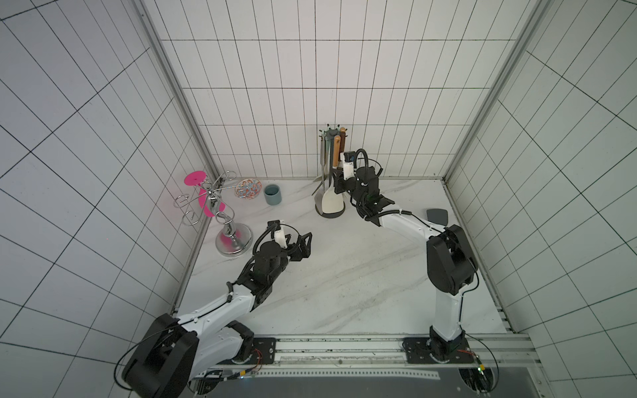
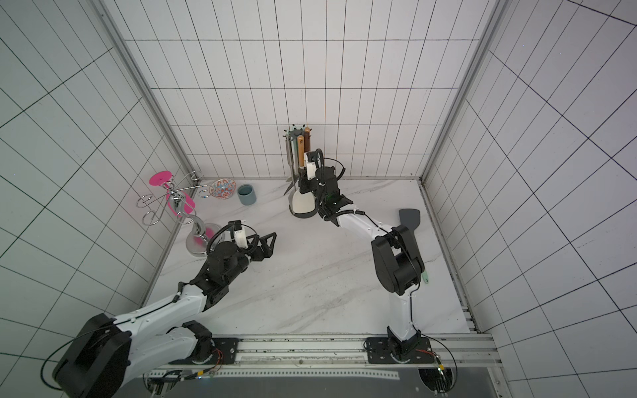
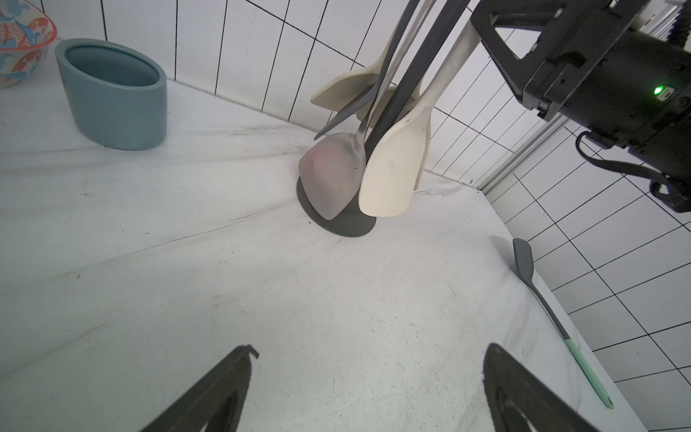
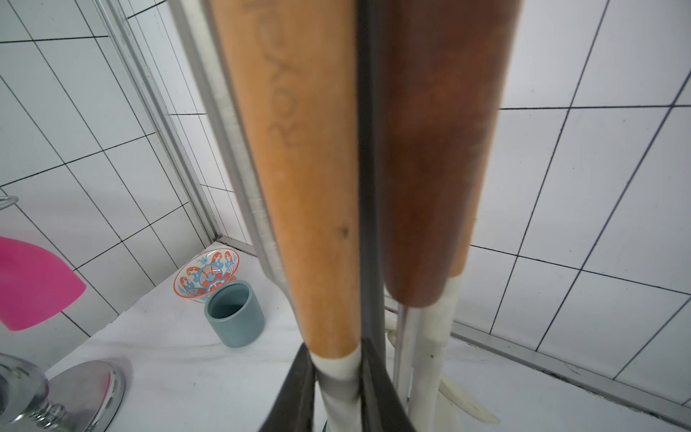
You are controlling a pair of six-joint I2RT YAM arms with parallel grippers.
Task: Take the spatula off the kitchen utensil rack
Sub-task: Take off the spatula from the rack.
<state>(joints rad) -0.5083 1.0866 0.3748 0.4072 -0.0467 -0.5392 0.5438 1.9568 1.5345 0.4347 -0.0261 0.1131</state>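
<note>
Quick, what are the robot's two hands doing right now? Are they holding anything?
Left gripper: open, fingers wide apart, holding nothing.
Right gripper: closed on the spatula, pinching its white neck below the wooden handle.

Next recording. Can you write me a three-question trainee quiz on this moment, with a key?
1. True or false: the left gripper is open and holds nothing.
2. The right gripper's fingers flank which part of the spatula? A the blade; B the white neck just below its wooden handle; C the handle's top at the hook.
3. How many wooden handles show on the kitchen utensil rack?
Key: 1 true; 2 B; 3 three.
</note>
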